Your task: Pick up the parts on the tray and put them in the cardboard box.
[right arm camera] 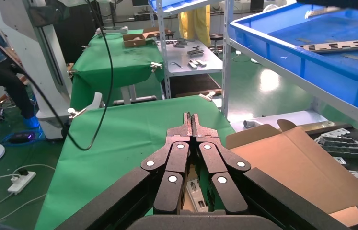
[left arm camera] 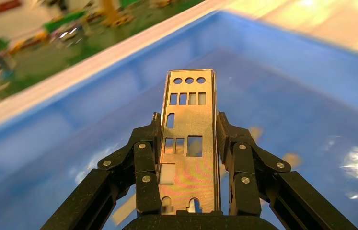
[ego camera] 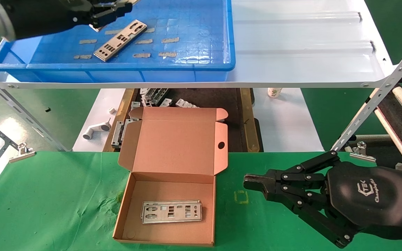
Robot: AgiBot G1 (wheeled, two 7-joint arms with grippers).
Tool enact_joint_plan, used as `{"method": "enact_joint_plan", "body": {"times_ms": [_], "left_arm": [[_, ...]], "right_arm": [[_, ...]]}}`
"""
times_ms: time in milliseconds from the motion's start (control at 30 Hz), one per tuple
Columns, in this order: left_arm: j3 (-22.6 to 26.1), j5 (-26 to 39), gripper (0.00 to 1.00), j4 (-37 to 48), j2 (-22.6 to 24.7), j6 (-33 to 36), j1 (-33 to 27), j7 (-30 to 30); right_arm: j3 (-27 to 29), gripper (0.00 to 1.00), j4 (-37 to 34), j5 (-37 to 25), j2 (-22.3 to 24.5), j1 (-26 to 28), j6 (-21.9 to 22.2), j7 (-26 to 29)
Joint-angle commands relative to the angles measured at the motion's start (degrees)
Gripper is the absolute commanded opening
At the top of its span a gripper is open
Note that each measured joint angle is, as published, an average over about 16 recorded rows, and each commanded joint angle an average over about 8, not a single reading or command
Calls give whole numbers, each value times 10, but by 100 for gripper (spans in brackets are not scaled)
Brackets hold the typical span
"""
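**Silver plate pinched by thin edges, long carry to the box ahead**

Blue tray [ego camera: 201, 35] up on the white shelf [ego camera: 309, 42], at the shelf's left end. Left pincer [ego camera: 112, 12] over the tray's far left part, clamped on one part [left arm camera: 189, 139] across its two long edges, plate standing out lengthwise beyond the fingers [left arm camera: 145, 163]. Second part [ego camera: 120, 40] lying flat on the tray floor just beside it, among tan tape strips [ego camera: 170, 39]. Third part [ego camera: 171, 211] already flat inside the cardboard box [ego camera: 169, 195], lid thrown back, on the green counter [ego camera: 47, 195] near its front edge. Right pincer [ego camera: 253, 183] parked low over the counter on the box's right side, fingers pressed together on nothing.

Likely trouble, judged from this:
- Edge grip on thin smooth metal: easy to twist or slip out on a fast swing down from the shelf.
- Protruding end: could catch the tray rim, the shelf lip or the raised lid on the way.
- Box light and unheld: a bump on lid or wall could shove it along the cloth.
- Release from too high or tilted: plate may land on the one inside and skate, or rest against a wall.
- Drop short: grey brackets [ego camera: 152, 96] and dark gap behind the box, awkward to recover from.
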Motion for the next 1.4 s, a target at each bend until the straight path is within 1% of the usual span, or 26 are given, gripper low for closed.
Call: {"method": "enact_joint_plan", "body": {"times_ms": [33,267,333,400,500,567,700,800,900,1033,1200,1333,1367,1400], "left_arm": [[-1,-2,0,-7,-8,31,-6,7],[8,-1,0,-53,-45,206,-20,68],[13,-3,0,-72,-53,238,-15,85],[23,-9,0,-100,-60,256,-4,99],[48,-31,0,-163,-77,263,29,109],[72,-53,0,-218,-92,264,60,111],[133,-96,0,-326,-125,261,121,108],[186,-108,0,-381,-137,258,156,107],[235,-100,0,-395,-131,251,176,113],[275,-82,1,-358,-99,232,195,123],[291,-65,11,-294,-54,188,220,139],[301,-46,29,-261,-28,163,233,154],[303,-44,35,-254,-23,160,234,157],[305,-41,45,-247,-19,158,235,160]], "right_arm": [[0,0,0,0,0,0,0,0],[0,0,0,0,0,0,0,0],[0,0,0,0,0,0,0,0],[0,0,0,0,0,0,0,0],[0,0,0,0,0,0,0,0],[0,0,0,0,0,0,0,0],[0,0,0,0,0,0,0,0],[0,0,0,0,0,0,0,0],[0,0,0,0,0,0,0,0],[0,0,0,0,0,0,0,0],[0,0,0,0,0,0,0,0],[0,0,0,0,0,0,0,0],[0,0,0,0,0,0,0,0],[0,0,0,0,0,0,0,0]]}}
